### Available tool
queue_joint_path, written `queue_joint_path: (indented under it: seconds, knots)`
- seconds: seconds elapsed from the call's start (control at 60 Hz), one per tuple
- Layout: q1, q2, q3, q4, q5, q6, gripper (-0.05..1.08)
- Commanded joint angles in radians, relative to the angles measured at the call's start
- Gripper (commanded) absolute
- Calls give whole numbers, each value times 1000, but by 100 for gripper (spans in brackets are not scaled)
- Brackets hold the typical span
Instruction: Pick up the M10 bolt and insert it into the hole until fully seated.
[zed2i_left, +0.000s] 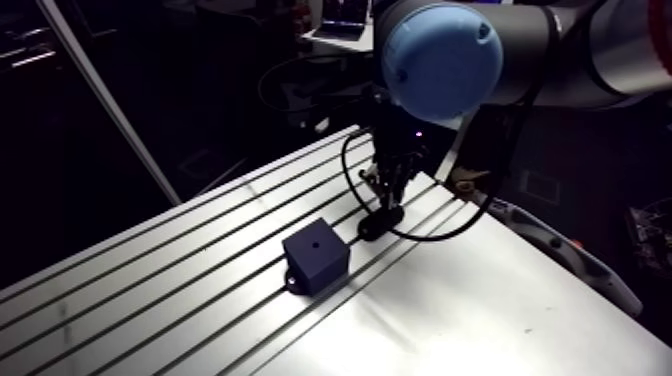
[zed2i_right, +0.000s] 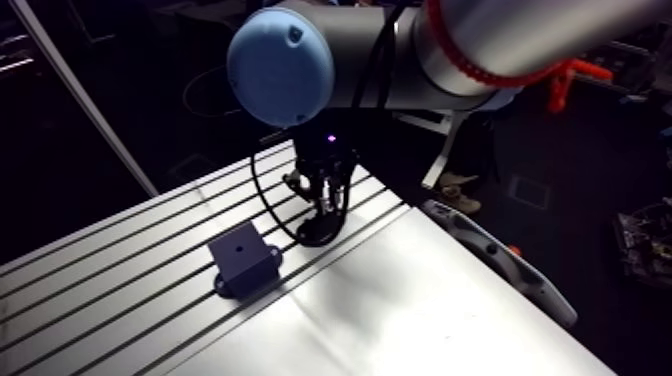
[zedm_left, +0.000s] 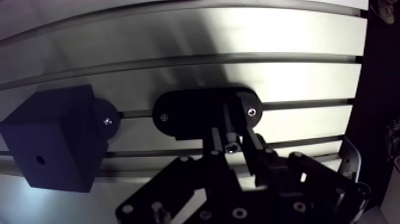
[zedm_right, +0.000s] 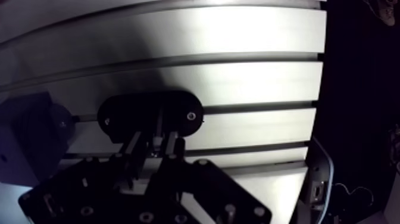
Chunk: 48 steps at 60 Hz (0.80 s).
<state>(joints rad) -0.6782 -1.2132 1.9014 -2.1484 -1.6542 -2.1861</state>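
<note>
In the wrist view the M10 bolt (zedm_left: 230, 138), a thin dark shaft with a socket head, stands between my gripper (zedm_left: 232, 142) fingers, which are open around it. Its shaft points down at a black oval holder (zedm_left: 190, 112) screwed to the table. Whether the tip still sits in the holder I cannot tell. Beside the holder sits a dark blue block (zedm_left: 53, 140) with a small round hole (zedm_left: 40, 159) in its upper face. In the arm view the gripper (zed2i_left: 386, 192) hangs low over the holder (zed2i_left: 378, 224), a short way from the block (zed2i_left: 316, 257).
The slotted aluminium table (zed2i_left: 470, 300) has long grooves running under the block and holder. Its far edge drops off just past the holder (zedm_left: 363, 119). A grey-white curved part (zed2i_left: 560, 250) lies along the table's right edge. The block has a flange with a screw (zedm_left: 107, 121).
</note>
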Motion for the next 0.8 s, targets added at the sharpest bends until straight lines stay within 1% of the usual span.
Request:
queue_joint_path:
  seconds: [0.017, 0.1, 0.383, 0.483, 0.7, 0.8]
  knots:
    - [0, -1, 0, 0, 1, -1, 70]
    - [0, -1, 0, 1, 0, -1, 72]
    - [0, -2, 0, 3, 0, 1, 74]
    - [0, -5, -3, 5, 1, -1, 79]
    - [0, -13, -12, 11, 6, -1, 86]
    - [0, -23, -13, 11, 7, -1, 91]
